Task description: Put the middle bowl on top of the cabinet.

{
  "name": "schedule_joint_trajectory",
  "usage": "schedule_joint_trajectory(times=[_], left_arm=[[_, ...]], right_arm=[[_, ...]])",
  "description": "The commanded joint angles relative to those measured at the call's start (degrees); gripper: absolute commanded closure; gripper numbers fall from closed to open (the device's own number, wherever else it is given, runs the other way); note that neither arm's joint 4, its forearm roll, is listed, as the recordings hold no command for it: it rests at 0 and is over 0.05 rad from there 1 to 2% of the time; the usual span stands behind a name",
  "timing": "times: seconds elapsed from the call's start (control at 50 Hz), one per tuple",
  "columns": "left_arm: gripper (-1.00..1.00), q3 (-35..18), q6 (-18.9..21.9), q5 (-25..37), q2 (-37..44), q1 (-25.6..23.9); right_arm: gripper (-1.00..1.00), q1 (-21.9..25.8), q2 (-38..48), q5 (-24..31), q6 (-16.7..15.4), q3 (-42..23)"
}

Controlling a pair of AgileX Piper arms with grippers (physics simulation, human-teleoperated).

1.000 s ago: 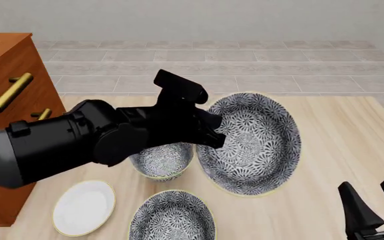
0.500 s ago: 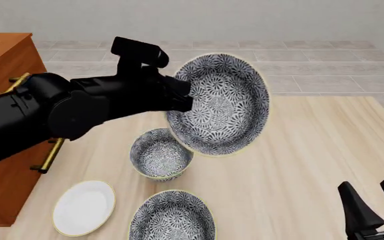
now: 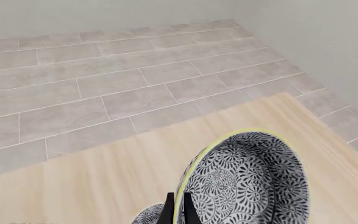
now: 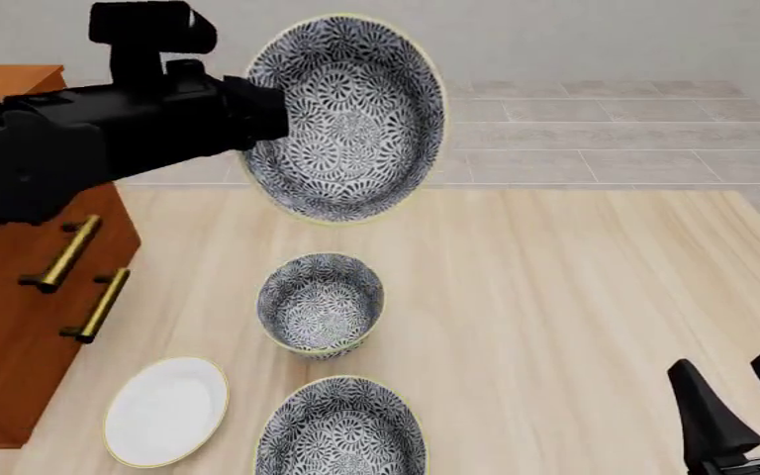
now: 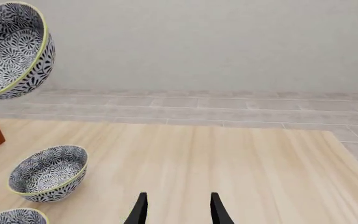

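Lifted up and leftward since 0.5 s ago: left gripper [image 4: 264,111] clamps rim of large bowl [image 4: 343,117], now tilted in air by cabinet [image 4: 17,307]. Risk: thin edge pinch on glazed ceramic could slip, or bowl clips cabinet's wooden corner. Right gripper [image 4: 739,403] parked, spread apart, holding nothing.

Pale wooden table [image 4: 578,297] held narrow deep floral-patterned ceramic bowl [image 4: 320,303] near centre. Second wider floral-patterned ceramic bowl [image 4: 340,430] sat just nearer camera, cut by frame edge. Plain white round plate [image 4: 166,410] lay beside it, apart.
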Motion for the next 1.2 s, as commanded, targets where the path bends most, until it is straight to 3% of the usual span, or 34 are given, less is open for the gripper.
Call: schedule_joint_trajectory(times=[0.02, 0.66, 0.9, 1.2], left_arm=[[1.00, -1.22, -0.13, 0.60, -2.10, 3.54], [1.00, -2.77, -2.10, 3.01, -7.27, 11.38], [1.00, -4.81, -3.92, 5.23, -8.56, 16.67], [1.00, -6.94, -3.18, 8.71, -8.95, 20.89]], right_arm=[[-1.00, 0.16, -0.01, -0.08, -0.03, 0.13], [-1.00, 0.19, -0.01, 0.47, -0.04, -0.72], [-1.00, 0.38, 0.02, 0.73, -0.05, -1.35], [-1.00, 0.56, 0.00, 1.10, 0.17, -1.98]])
